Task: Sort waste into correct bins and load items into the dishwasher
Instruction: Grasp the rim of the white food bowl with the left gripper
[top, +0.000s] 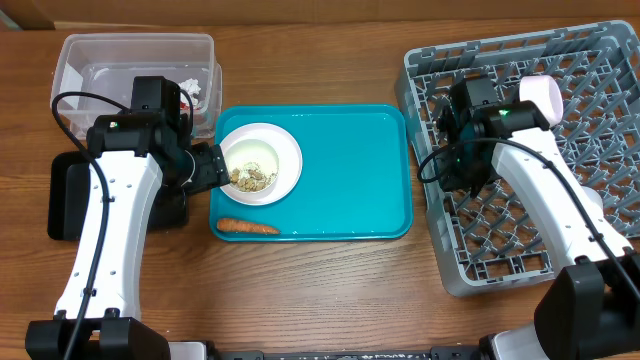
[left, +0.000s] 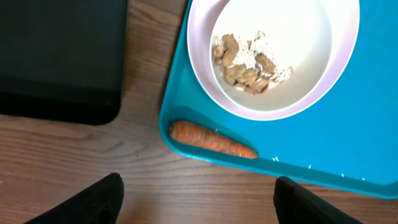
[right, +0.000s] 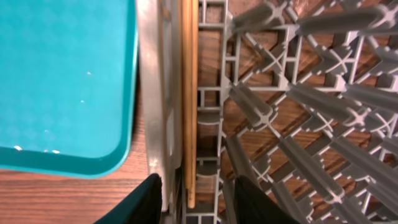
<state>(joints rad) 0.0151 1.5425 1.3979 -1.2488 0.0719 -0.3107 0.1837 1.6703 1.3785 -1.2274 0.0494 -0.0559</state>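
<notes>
Chopsticks (right: 189, 112) lie in rack (right: 298, 124) between released right hand's (right: 199, 186) fingers; cup (top: 541, 95) racked; bowl (left: 205, 81) of scraps (left: 245, 62) and carrot (left: 211, 138), ahead of open left hand (left: 198, 190), await sorting.

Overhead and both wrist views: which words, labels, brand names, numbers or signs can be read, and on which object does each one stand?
None: no word, number or sign can be read in any view.
clear tub: no lettering shows from above.
black tray, teal tray, white bowl, grey rack: plain surfaces, no print.
</notes>
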